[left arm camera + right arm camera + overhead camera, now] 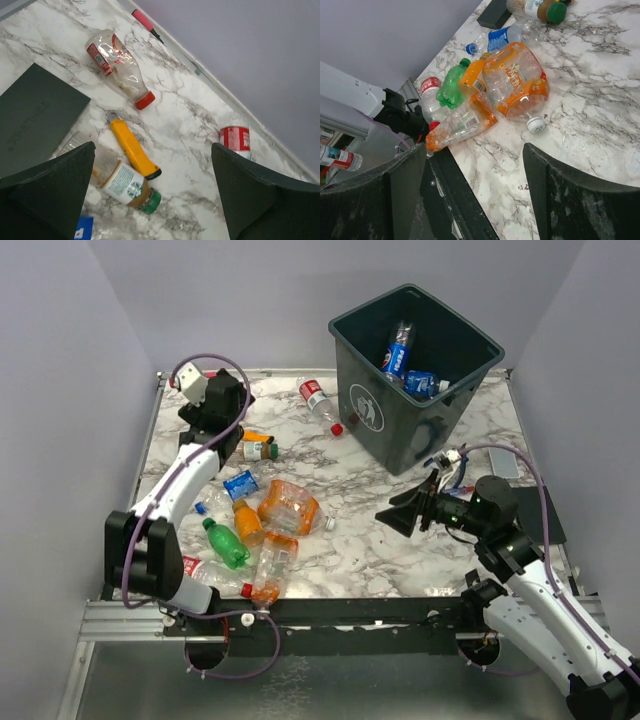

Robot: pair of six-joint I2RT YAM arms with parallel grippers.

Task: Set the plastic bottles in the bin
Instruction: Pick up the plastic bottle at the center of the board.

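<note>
**Left hand** (pixel 152 150): fingers spread wide, holding nothing, poised over the far left corner of the white marble-patterned bench (pixel 370 545). Below it lie a brown-tinted bottle with a white label and green cap (pixel 127 186) and a yellow utility knife (pixel 134 147), close together. A flat black rectangular pad (pixel 35 112) sits just beside them.

**Front left of the bench:** the main heap of plastic bottles. It includes:
- a green plastic bottle (pixel 226 544)
- an orange plastic bottle (pixel 248 522)
- a wide clear bottle with an orange wrap (pixel 290 506)
- a clear bottle with an orange label (pixel 272 568)
- a crushed blue-labelled bottle (pixel 240 483)

All lie on their sides, and several touch.

**Centre rear:** one clear bottle with a red label and red cap (pixel 321 403) lies on its side near the bin.

**Right rear:** the large square dark green-grey plastic bin (pixel 395 435) stands upright. Two blue-labelled bottles (pixel 399 348) are visible inside it.

**Right hand** (pixel 403 512): fingers apart with nothing between them, well above the right side of the bench and aimed toward the heap.

**Status (judgement):** early stage. Two bottles are deposited and most of the visible bottles remain on the bench. Neither hand carries a bottle, so a fresh grasp is the step in hand. The heap is the largest part of what is left.
</note>
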